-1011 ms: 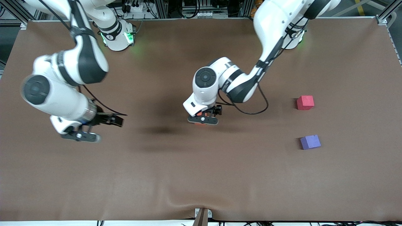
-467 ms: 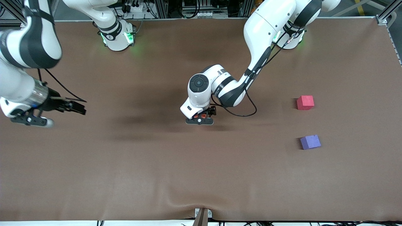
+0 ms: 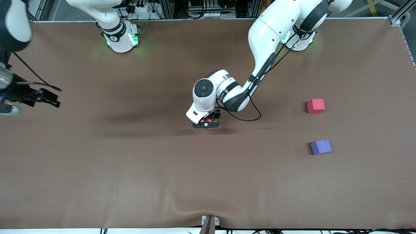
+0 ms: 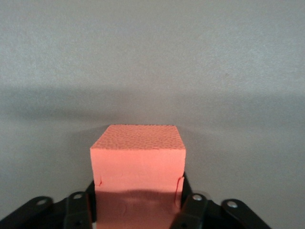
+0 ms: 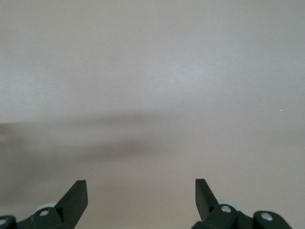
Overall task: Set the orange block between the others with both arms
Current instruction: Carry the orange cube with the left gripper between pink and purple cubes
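A: Where's the orange block (image 4: 137, 164) at?

B: Center of the front frame, down on the brown surface (image 3: 130, 182) under the left gripper (image 3: 206, 123). In the left wrist view the fingers (image 4: 190, 210) flank its two sides, so I'd call the gripper still closing on the orange block.

A: And the others?

B: The red cube (image 3: 316, 106) and purple cube (image 3: 321, 147) sit at the right of the frame, apart from each other, the purple one lower in the picture. The gap between them is bare.

A: The right gripper (image 3: 9, 107)?

B: At the left edge of the frame, over bare surface. Its wrist view shows the fingers (image 5: 76, 198) spread wide with nothing between them. That arm is moving away.

A: So which step is this?

B: The grasp, I'd judge. Next comes a lift, then a carry toward the right of the frame, lowering the block squarely into the gap without nudging either cube.
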